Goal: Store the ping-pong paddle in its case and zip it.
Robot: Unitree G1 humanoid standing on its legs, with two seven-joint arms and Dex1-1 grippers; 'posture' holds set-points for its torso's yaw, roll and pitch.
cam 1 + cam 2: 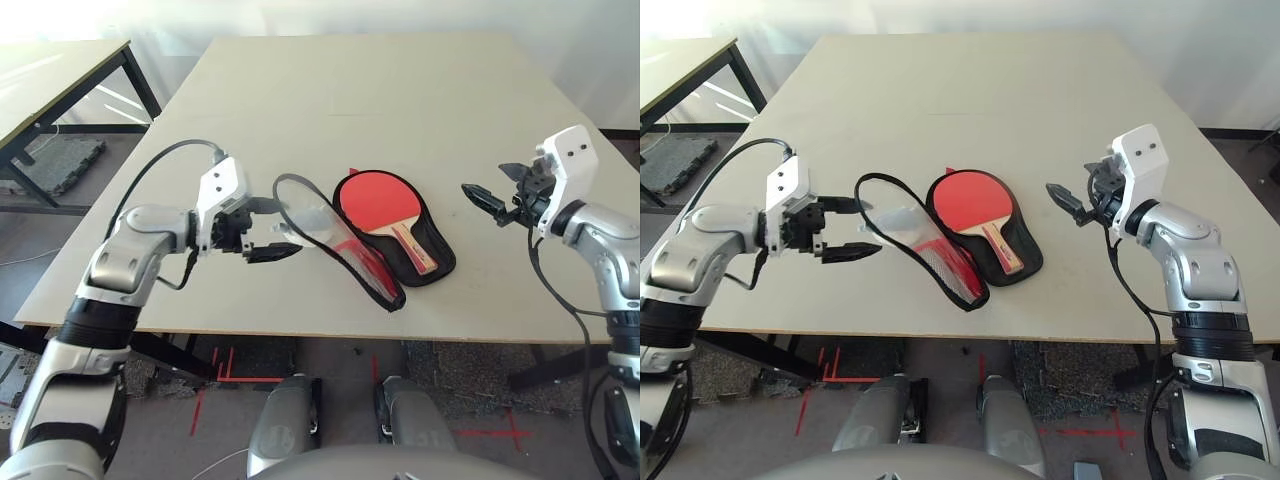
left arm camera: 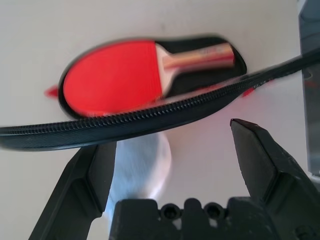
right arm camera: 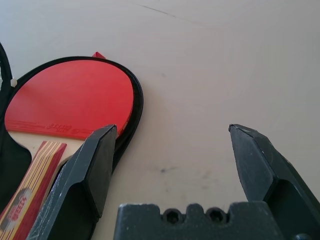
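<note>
**Paddle in open case, both grippers empty**

Nearest the front edge of the table lies the case [image 1: 392, 262], a soft paddle-shaped zip cover, unzipped. Its black-lined lower half rests flat on the table [image 1: 400, 110], between the middle and the front edge. The ping-pong paddle [image 1: 381, 207] lies in that half, red rubber face up, striped wooden handle pointing toward the front edge. The lid half [image 1: 318, 228], red outside with a black zip edge, stands up on the paddle's left side, leaning open.

The left gripper [image 1: 268, 232] hovers just beside the raised lid, its fingers spread wide with nothing between them; in the left wrist view the zip edge [image 2: 150, 115] runs across just past the fingertips. The right gripper [image 1: 490, 202] hangs well apart to the right, fingers likewise spread and empty.

The lid looks light and floppy, likely to sag or spring back. Its stiffer trimmed rim seems the best place to pinch when folding it over; the zip pull cannot be made out.
</note>
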